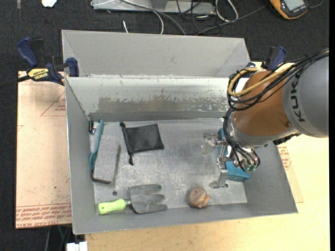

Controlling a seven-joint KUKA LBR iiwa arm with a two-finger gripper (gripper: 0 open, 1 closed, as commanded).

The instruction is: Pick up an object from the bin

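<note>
— The pincer point(213, 162) hangs low in the right part of the grey metal bin point(78, 150), under the arm's orange-covered wrist. Wide or narrow?

— Wide, as far as I can see. Its two metal fingers point(220, 184) stand apart, one toward the back wall and one toward the front, with bare bin floor between them. It holds nothing.

— What lies nearest?

— The brown rounded stone point(198, 197). It sits near the front wall, just beside the front finger and a little to its left in the camera view. The two look apart, not touching.

— And the rest?

— Left of the stone, along the front wall, lies a grey metal garden trowel with a light green handle point(137, 201), the handle pointing left. Toward the back, near the middle, lies a flat black fabric pouch point(142, 138). On the left side a grey rectangular block lies on the floor, and a long tool with a teal handle point(96, 146) lies along the left wall. All of these are well apart from the pincer.
</note>
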